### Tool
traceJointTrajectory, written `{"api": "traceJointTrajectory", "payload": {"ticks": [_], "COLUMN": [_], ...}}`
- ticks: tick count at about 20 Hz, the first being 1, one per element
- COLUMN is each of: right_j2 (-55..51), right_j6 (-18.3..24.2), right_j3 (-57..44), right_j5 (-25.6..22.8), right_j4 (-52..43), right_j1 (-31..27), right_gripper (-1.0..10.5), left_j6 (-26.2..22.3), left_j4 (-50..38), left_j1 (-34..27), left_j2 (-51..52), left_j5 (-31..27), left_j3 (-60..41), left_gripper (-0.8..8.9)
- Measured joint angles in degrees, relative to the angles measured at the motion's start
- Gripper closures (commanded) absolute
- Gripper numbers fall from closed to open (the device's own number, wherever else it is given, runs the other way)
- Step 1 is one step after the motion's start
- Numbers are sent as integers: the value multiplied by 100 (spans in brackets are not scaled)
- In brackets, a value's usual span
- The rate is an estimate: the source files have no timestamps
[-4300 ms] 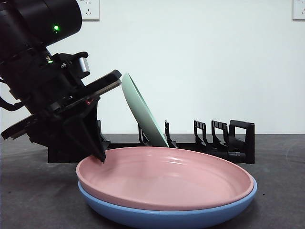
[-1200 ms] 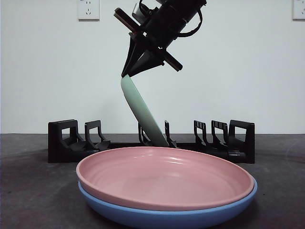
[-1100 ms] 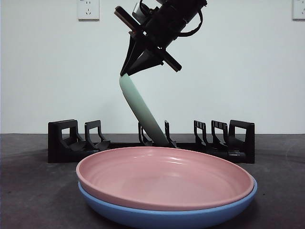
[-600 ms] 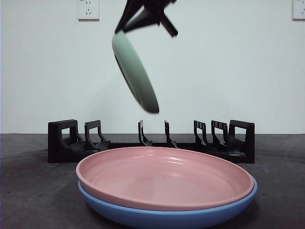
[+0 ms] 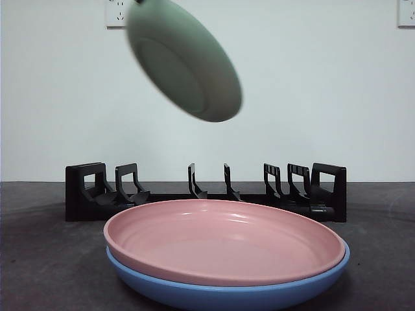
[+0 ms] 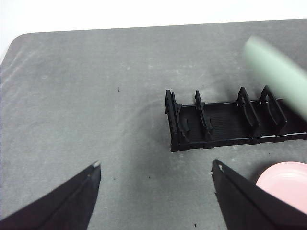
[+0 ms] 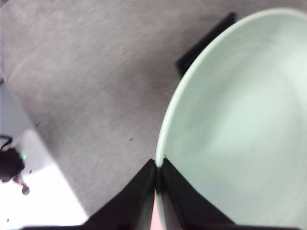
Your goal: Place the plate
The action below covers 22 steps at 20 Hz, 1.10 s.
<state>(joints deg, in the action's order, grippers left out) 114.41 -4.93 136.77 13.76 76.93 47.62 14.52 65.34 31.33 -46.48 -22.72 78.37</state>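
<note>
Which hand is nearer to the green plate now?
Right. The right hand is shut on the rim of the green plate, holding it in the air. The left hand hangs open, apart from it.

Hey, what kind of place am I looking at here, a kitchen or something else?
Probably a lab test bench, not a kitchen: a bare grey table against a plain white wall with sockets, holding only a black dish rack and stacked plates.

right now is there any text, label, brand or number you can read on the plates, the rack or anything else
None: no readable text in any view.
green plate, held in the right gripper: plain, blurred.
pink plate and blue plate: unmarked.
black rack: no label visible.
wall sockets: no lettering legible.
</note>
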Motion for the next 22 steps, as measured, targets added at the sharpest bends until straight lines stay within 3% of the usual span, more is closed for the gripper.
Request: {"api": "traceJointTrajectory", "payload": {"ticks": [4,9,13,17,19,22], "right_j2": [-17,-393,-994,-1552,-1849,-2188], "right_j6": [4,2,0,0,-9,-208], "right_j3": [0,-254,-1397,-2800,-3532,-4498], "right_j5": [-664,-1198,-1681,-2457,-2498,-2400], "right_j4": [0,0,0,0,-103,-973], "right_j1": [817,1447,1687,1847,1926,2044], "right_gripper": [935,935,935,935,935,935], "left_j6": [0,0,0,2,2,2], "left_j4": [0,0,2,0,-2,0], "left_j1": [0,0,0,0,0,0], "left_j2": [2,2,2,2,2,2], "left_j5": [0,0,0,0,0,0], "left_j3": [0,0,0,0,0,0], "left_gripper": [442,442,442,442,442,442]}}
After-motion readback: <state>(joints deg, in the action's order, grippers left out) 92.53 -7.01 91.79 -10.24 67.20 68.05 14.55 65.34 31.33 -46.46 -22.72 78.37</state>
